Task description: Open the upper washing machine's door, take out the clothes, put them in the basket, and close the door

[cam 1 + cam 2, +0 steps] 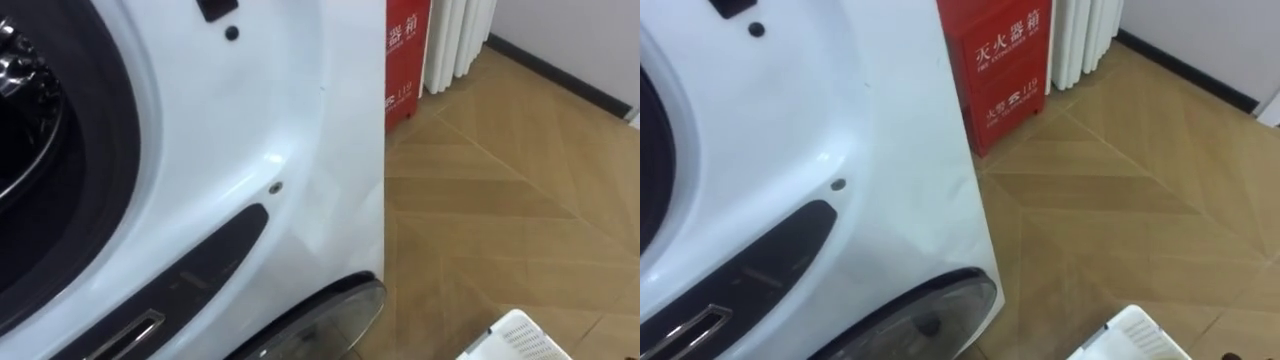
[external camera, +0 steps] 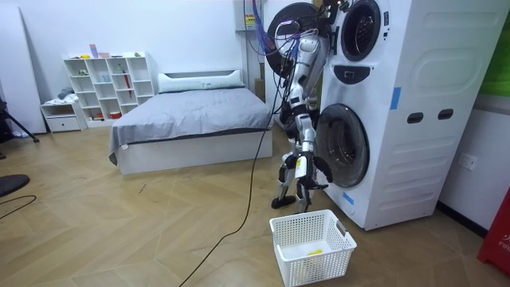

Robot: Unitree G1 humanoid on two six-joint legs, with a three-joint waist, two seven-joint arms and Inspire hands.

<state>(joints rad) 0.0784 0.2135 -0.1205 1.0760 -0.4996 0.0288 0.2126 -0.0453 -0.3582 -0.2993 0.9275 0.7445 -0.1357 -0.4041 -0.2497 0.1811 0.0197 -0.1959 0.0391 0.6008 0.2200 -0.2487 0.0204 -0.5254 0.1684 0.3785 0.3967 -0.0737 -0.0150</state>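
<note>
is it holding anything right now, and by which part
Cannot tell. In the room view the robot stands close against the washing machine, too small and crowded there to read every hold. The hand above the basket looks empty; whether the other holds anything cannot be told.

The robot stands, its body turned toward the room view's right. An arm reaches down, the hand low near the basket. Just how the other arm is held cannot be told.

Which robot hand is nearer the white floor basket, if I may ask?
Probably right: the right robot hand hangs low above the basket; the left robot hand hangs farther off, toward the room view's left.
</note>
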